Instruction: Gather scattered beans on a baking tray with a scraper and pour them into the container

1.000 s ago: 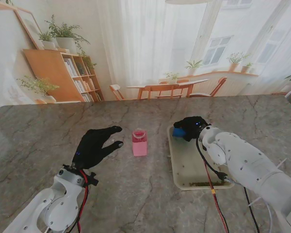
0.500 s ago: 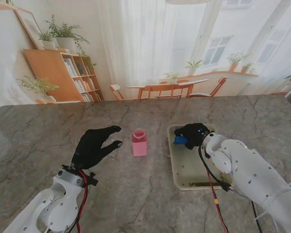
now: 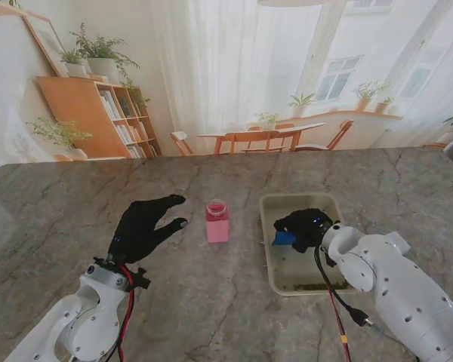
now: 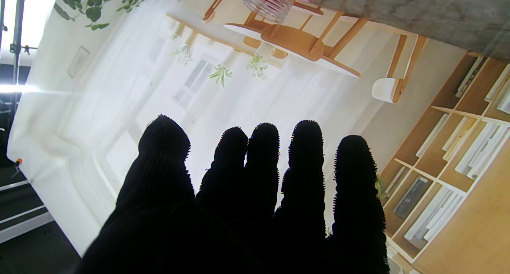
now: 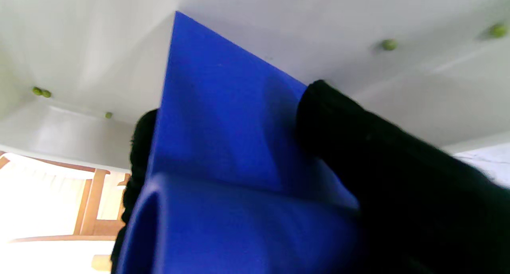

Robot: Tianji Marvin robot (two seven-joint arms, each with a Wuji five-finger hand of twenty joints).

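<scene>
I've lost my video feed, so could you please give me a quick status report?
Right robot hand shut on blue scraper, on the baking tray. Left robot hand open, idle. Beans heaped at near edge. Pink container unobstructed.

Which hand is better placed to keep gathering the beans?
The right hand: its fingers hold the scraper inside the tray, with beans at the near edge. The left hand hovers open beside the container.
</scene>
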